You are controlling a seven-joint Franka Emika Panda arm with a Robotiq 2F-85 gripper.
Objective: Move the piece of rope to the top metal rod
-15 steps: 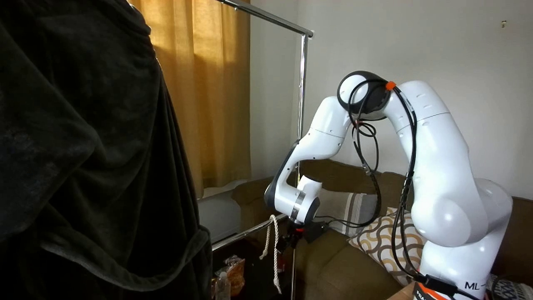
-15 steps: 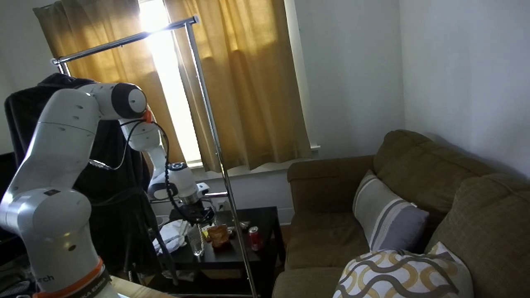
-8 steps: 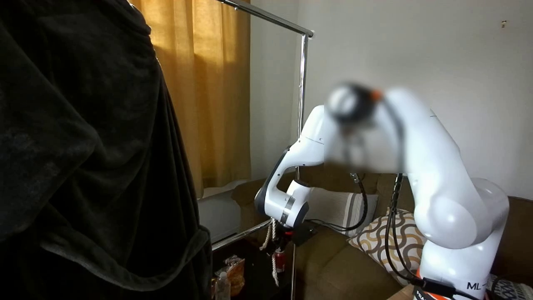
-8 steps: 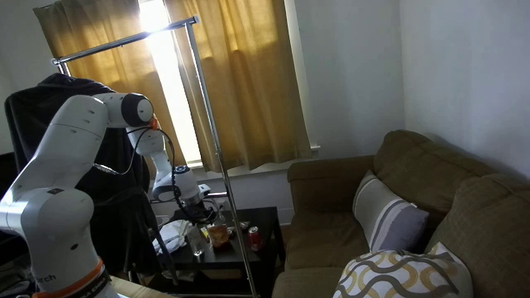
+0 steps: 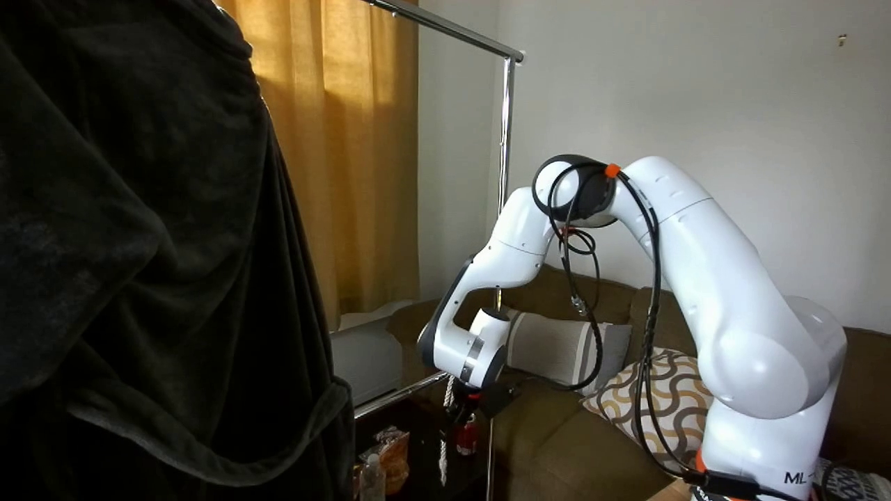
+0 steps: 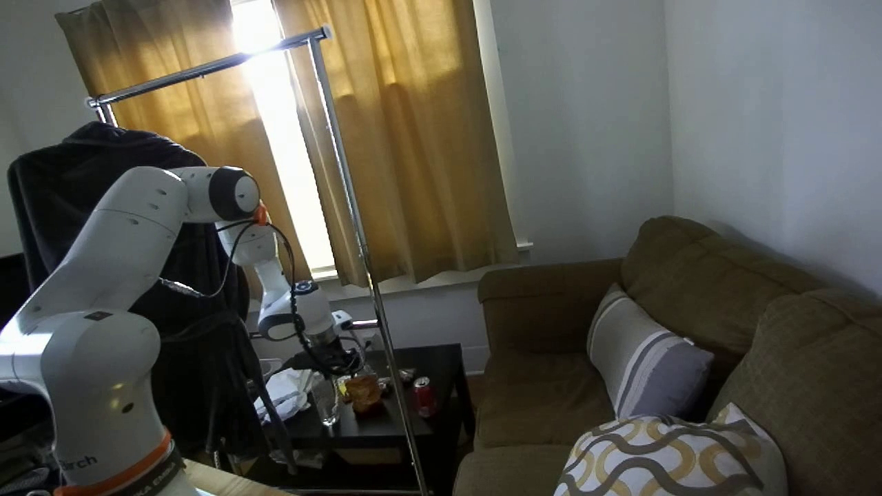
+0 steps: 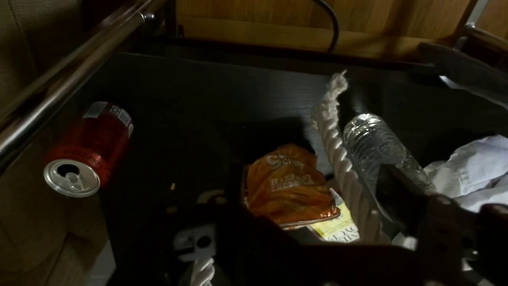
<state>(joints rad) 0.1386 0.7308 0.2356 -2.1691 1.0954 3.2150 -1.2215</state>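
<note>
The off-white twisted rope [image 5: 443,459] hangs by the rack's lower metal rod [image 5: 397,400]. Its upper part is hidden behind my wrist. The top metal rod [image 5: 452,29] is high above; it also shows in an exterior view [image 6: 207,71]. My gripper [image 5: 457,415] is low beside the rope, pointing down; it is dark in an exterior view [image 6: 344,365]. In the wrist view the jaws [image 7: 313,176] stand wide apart. One rope strand [image 7: 341,159] runs between them, nearer the right finger. Another strand [image 7: 203,272] shows at the lower left, outside the jaws.
A dark robe [image 5: 174,243] hangs on the rack. The rack's upright post [image 6: 351,200] stands close to my wrist. A black table [image 6: 441,358] below holds a red can [image 7: 95,147], an orange chip bag [image 7: 285,186], a clear bottle [image 7: 381,147] and white cloth [image 7: 472,171]. A brown sofa [image 6: 551,303] is beside it.
My arm has lowered and, in the exterior view with the robe close up, shifted left toward the rope. The wrist now covers the rope's upper part, which was visible a second ago.
</note>
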